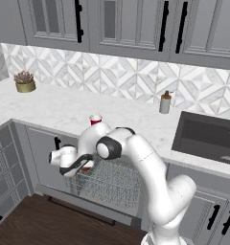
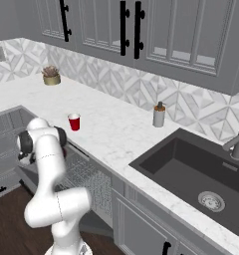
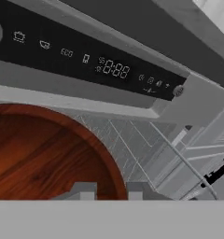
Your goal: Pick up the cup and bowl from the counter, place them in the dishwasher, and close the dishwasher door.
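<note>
Far left on the counter (image 1: pixel 50 107), a small potted plant (image 1: pixel 24 82). Further right, near the front edge, stood the cup (image 1: pixel 95 119), upright. Below it, over the wire rack (image 1: pixel 109 184) of the open dishwasher (image 3: pixel 109 70), hung the gripper (image 1: pixel 83 165), narrowed almost shut on the rim of the bowl (image 3: pixel 44 154). Right again, a soap dispenser (image 1: pixel 165 102) by the backsplash, then the sink (image 1: pixel 208 136).
</note>
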{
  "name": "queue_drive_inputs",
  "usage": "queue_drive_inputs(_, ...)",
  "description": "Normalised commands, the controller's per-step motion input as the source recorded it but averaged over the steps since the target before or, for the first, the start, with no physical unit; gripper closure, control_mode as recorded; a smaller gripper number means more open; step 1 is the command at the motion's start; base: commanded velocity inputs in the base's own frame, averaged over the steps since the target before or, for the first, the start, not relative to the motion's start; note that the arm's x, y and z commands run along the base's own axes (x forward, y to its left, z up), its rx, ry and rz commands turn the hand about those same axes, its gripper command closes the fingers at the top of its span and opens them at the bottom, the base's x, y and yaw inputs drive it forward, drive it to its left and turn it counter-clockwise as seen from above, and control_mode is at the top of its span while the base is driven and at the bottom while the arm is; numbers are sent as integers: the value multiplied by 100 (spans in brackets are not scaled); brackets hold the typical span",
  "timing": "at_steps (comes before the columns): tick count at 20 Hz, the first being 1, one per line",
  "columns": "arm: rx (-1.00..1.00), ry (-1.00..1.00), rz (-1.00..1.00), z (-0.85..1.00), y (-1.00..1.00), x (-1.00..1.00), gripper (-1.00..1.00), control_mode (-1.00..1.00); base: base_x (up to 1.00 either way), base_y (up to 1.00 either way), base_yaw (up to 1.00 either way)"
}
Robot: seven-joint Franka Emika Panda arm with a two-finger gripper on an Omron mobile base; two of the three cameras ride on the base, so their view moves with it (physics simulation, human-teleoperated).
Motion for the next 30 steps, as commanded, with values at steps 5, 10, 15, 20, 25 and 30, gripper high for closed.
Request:
queue_drive_inputs(5,13,3,0,-53,-1,29,100,-100,0,0,0)
queue_drive_inputs(10,2,3,0,-68,4,6,100,-100,0,0,0)
queue_drive_inputs(15,1,2,0,-37,0,7,100,-100,0,0,0)
queue_drive_inputs(20,0,6,0,-4,0,0,100,-100,0,0,0)
queue_drive_inputs(25,0,2,2,-1,0,1,-100,-100,0,0,0)
queue_drive_inputs(30,0,0,0,0,2,0,-100,-100,0,0,0)
